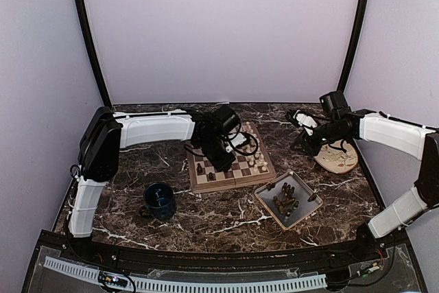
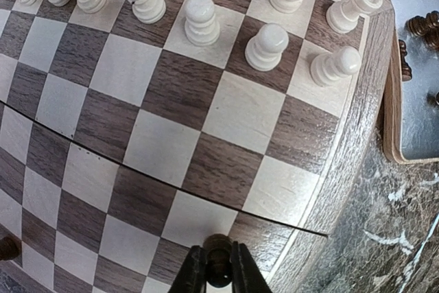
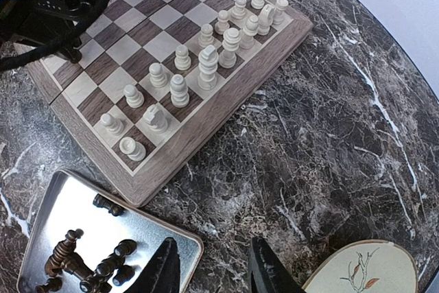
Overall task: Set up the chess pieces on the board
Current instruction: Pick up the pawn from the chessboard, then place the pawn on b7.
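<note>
- White side looked done: cream-white turned wooden chess pieces [image 3: 180,90] stood in two neat rows along the right-hand edge of the square checkered wooden board [image 3: 137,32] in the rt wrist view. It looked like a full set or v. near; I couldn't be sure of the exact count.
- Dark side had barely begun. The top view showed only a couple of dark brown turned wooden chess pieces [image 1: 199,168] on the board's lower-left part, w/ most squares there bare.
- The bulk of the dark set lay jumbled in the grey rectangular metal tray [image 3: 62,200], lower left of the rt wrist view and just beside the board's corner. Some were tipped over, none sorted.
- The left gripper [image 2: 218,269] sat at bottom centre of the left wrist view. Its fingers were drawn in tight on either side of one dark brown piece [image 2: 218,255], near the middle of the board, just past the fold line from the white rows. I couldn't tell whether the base rested on the square or was lifted off it.
- The right gripper [image 3: 212,255] had its fingers apart w/ nothing between them. It hung above the dark marble-pattern tabletop [image 3: 329,135], between the tray and the round beige plate [image 3: 363,269].
- Judged approx. half done. Left to do: nearly all the dark set, tray to board, approx. two rows' worth.
- Likely snag: the tipped pieces in the tray would need careful pinching to come out upright.
</note>
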Controlling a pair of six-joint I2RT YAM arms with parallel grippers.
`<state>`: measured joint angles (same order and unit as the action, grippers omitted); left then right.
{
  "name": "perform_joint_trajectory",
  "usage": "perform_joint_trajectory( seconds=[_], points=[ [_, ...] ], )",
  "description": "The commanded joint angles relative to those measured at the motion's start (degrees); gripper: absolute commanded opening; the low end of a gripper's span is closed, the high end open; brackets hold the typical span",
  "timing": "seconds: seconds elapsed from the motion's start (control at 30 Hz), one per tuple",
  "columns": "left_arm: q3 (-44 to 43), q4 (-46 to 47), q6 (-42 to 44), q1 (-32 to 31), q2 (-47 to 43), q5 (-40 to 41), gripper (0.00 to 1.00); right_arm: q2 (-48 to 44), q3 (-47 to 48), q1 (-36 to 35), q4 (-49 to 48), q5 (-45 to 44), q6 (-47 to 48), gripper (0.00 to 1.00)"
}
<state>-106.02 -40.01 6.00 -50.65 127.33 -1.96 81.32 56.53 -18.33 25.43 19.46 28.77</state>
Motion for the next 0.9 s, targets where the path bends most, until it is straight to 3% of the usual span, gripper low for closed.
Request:
perform_joint_trajectory(
  seconds=[0.0,0.17,0.87],
  points=[
    [-2.87,-3.73,0.64,-0.10,-0.54,1.93,0.11,0.85,-0.28,-0.04,-0.96,-0.09,0.67,0.35],
    [-4.11,-6.90,0.20,0.70,-1.99,3.85,0.09,1.04,-0.27,-0.09,-0.83,0.09,0.78,0.35],
    [5.59,-6.85,0.57,3.28,-8.46,1.16,0.07,1.74,-0.11,-0.04,-0.33,0.05,0.94,0.35]
  ],
)
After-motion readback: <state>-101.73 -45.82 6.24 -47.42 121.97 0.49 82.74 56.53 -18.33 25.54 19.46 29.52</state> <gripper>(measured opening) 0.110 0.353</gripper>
